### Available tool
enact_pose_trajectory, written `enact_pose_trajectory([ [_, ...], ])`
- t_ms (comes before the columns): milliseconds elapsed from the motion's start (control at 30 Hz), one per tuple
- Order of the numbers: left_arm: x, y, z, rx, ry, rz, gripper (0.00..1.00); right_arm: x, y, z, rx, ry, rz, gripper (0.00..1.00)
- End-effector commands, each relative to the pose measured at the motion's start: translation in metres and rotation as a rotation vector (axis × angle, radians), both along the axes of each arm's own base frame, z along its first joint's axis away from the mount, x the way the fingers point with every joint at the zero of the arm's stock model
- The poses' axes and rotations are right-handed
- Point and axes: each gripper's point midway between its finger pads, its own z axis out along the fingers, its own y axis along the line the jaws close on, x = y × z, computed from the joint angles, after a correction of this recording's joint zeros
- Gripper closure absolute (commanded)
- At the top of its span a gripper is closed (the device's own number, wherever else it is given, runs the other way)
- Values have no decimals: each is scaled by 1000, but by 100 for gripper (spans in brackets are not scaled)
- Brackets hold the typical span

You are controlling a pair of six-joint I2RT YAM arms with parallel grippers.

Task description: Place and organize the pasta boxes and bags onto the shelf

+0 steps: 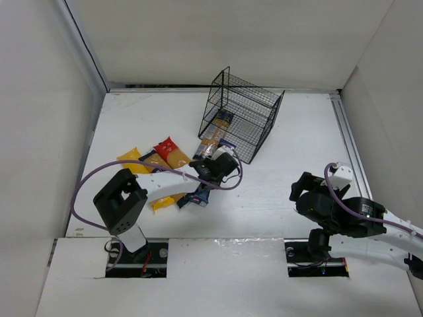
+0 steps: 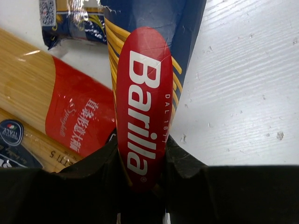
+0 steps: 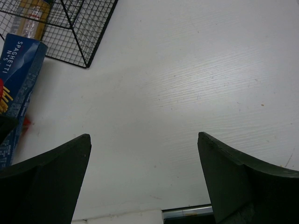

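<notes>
The left claw is pinching a dark blue Barilla spaghetti box around its middle. The box is near the black wire rack and just beside a red-labelled spaghetti bag on the white tabletop. A long clear spaghetti bag lies partly inside the rack, while the right claw hangs spread over the tabletop, well apart from the packages.

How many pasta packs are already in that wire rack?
1: a spaghetti pack lying in the rack, at its left side. Its mesh could hide more.
</notes>
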Motion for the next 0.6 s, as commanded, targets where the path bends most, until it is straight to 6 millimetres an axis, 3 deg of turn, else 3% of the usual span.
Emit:
enact_pose_trajectory([
  [0,42,-28,42,-106,-131,-6,100,5,-5,11,-9,-42,-19,0],
  [200,70,-48,48,-127,-126,-35,100,6,-5,11,-22,-46,-23,0],
  [233,71,-49,38,-94,-105,-41,100,7,-6,12,-25,-54,-28,0],
  [300,81,-55,42,-102,-112,-32,100,7,-6,12,-25,-54,-28,0],
  [333,85,-56,34,-96,-95,-31,100,7,-6,12,-25,-54,-28,0],
  [567,116,-69,39,-139,-95,-20,100,7,-8,12,-37,-58,-32,0],
])
